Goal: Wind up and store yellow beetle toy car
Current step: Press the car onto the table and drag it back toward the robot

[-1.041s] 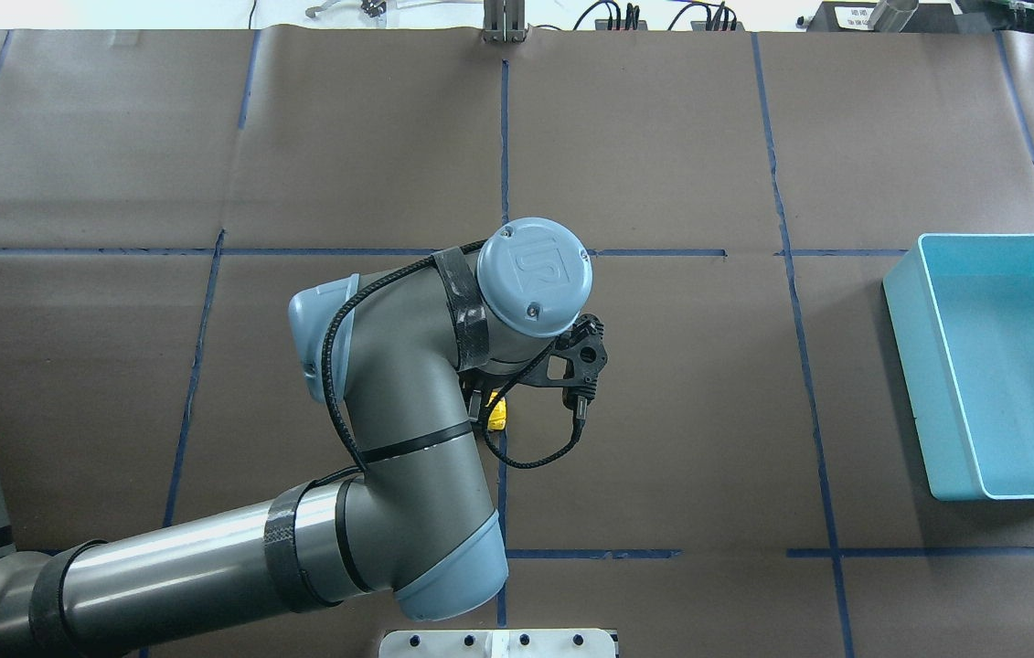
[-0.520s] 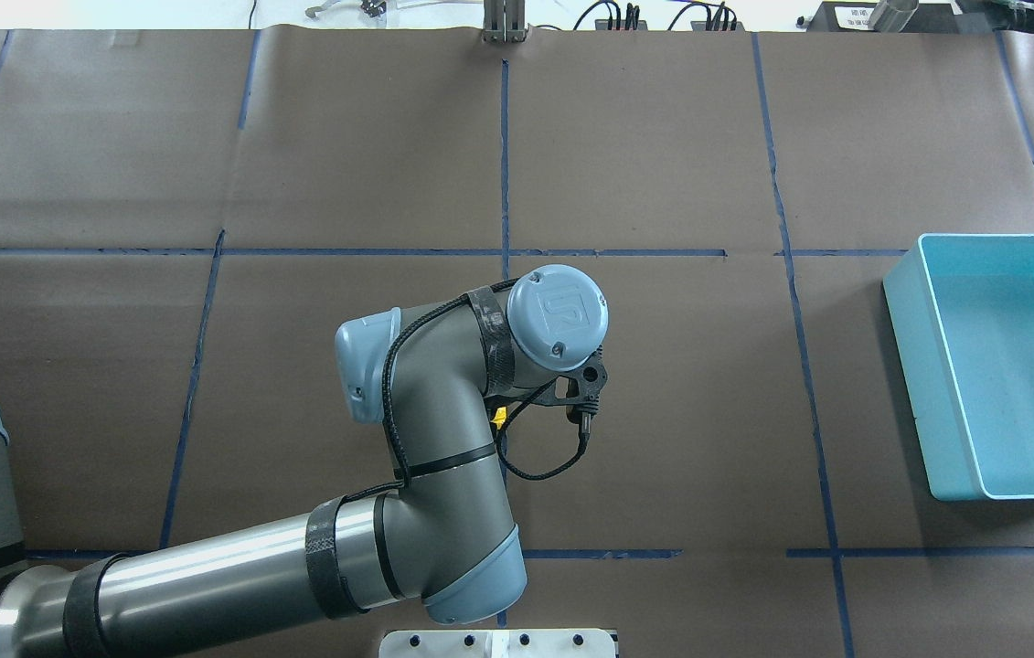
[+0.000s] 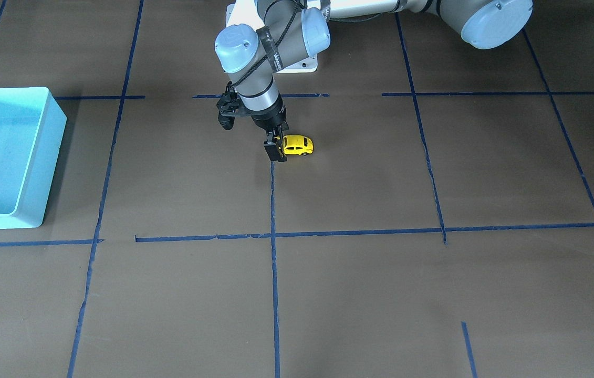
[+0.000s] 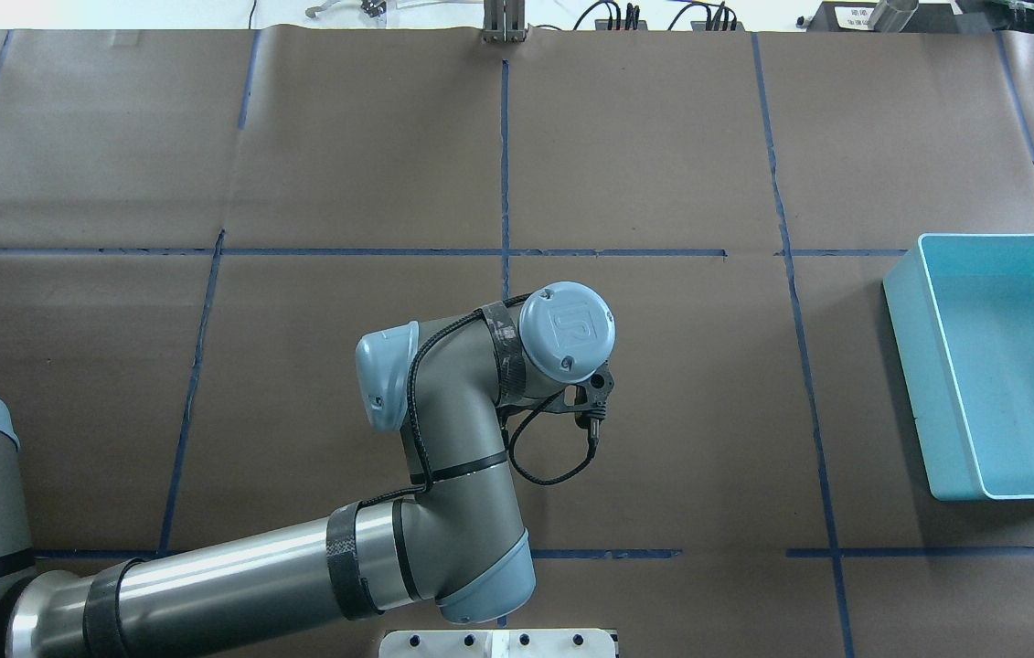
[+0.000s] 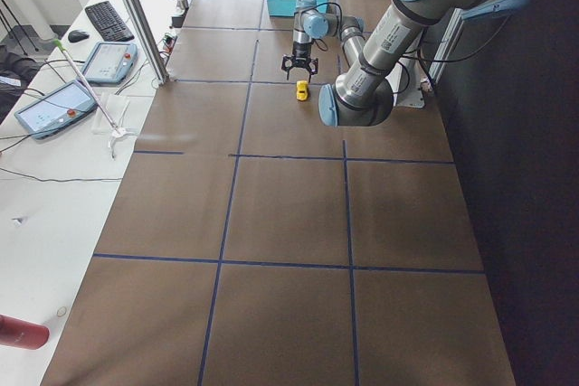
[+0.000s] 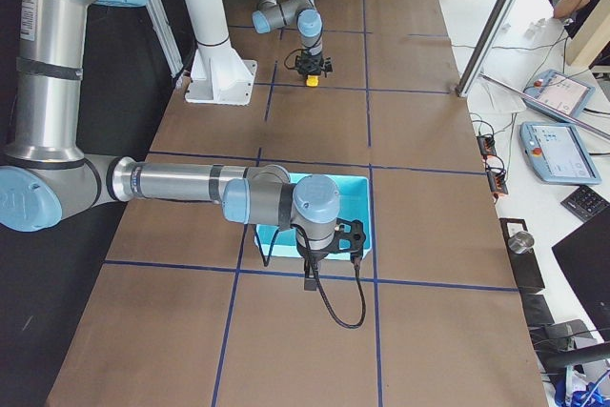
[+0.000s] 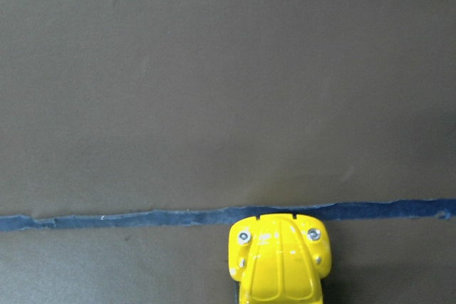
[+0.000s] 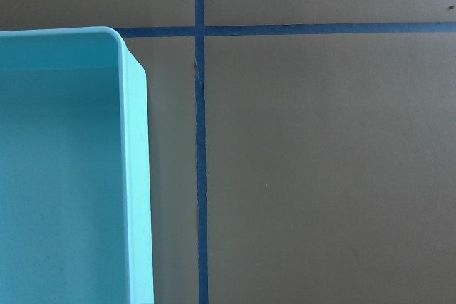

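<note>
Loose on the brown table (image 3: 360, 294), yellow beetle toy car (image 3: 297, 145) beside lowered, open left gripper (image 3: 275, 147): wind-up not underway; storage pending.

One yellow beetle toy car (image 3: 297, 145) sits on the desk (image 3: 360, 294). One light blue bin (image 3: 8, 157) is there too. Two robot arms show, the left arm (image 4: 443, 439) and the right arm (image 6: 191, 183). Two tablets (image 6: 558, 126) lie on the side table.

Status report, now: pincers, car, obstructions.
Left pincer down at yellow car's end, jaws open. Car on table, wheels down. Right pincer seen, its camera above blue bin's edge. No obstructions visible.
</note>
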